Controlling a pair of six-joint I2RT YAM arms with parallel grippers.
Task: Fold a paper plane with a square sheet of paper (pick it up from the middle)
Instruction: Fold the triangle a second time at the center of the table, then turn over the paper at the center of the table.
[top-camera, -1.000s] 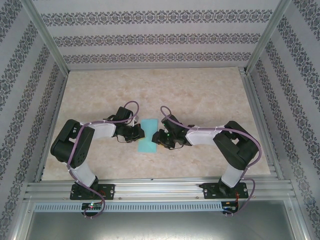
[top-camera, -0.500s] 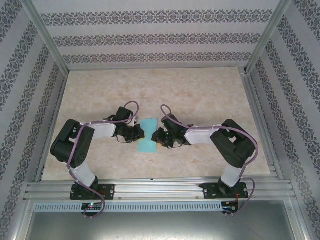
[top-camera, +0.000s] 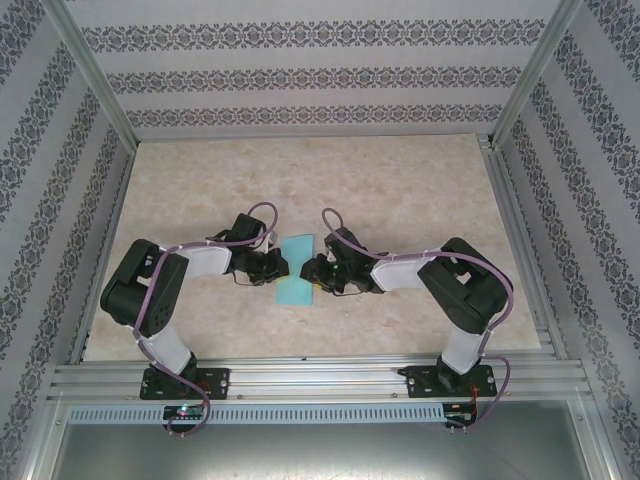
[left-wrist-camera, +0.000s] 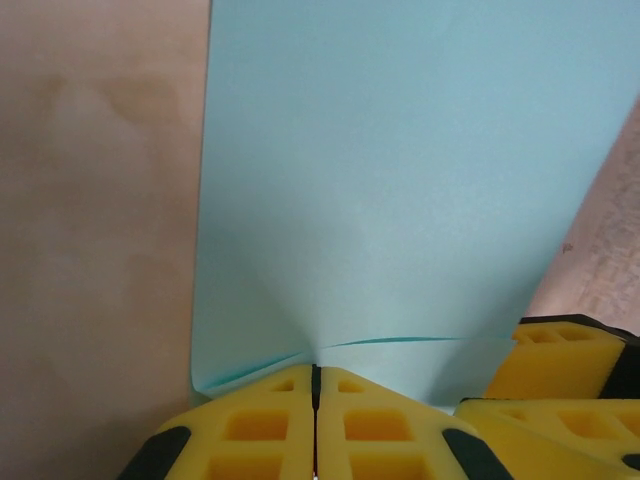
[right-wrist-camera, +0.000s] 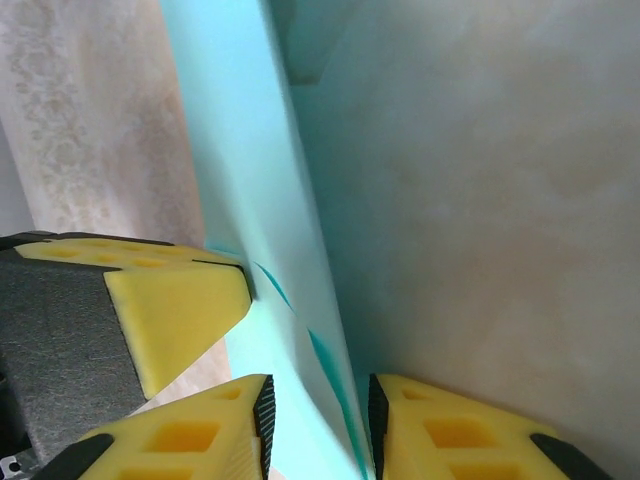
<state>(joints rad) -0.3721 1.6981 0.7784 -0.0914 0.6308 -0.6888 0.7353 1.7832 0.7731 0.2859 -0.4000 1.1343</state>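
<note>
The square sheet of paper (top-camera: 297, 270), turquoise and partly folded, lies between both grippers near the middle of the table. My left gripper (top-camera: 278, 266) is shut on its near edge; in the left wrist view the yellow jaws (left-wrist-camera: 316, 372) meet on a pinched crease of the paper (left-wrist-camera: 400, 180). My right gripper (top-camera: 313, 272) stands at the sheet's right side. In the right wrist view its jaws (right-wrist-camera: 318, 405) are apart, with a folded ridge of the paper (right-wrist-camera: 250, 180) running between them. The left gripper's yellow fingers (right-wrist-camera: 170, 300) show beside that ridge.
The beige marbled tabletop (top-camera: 400, 190) spreads around the arms. Aluminium frame rails (top-camera: 300, 375) run along the near edge and sides, and patterned walls enclose the cell. A right-gripper finger (left-wrist-camera: 560, 360) sits close beside the left jaws.
My right arm has crept a little to the left, bringing its gripper closer onto the paper. The left arm and the sheet have stayed in place.
</note>
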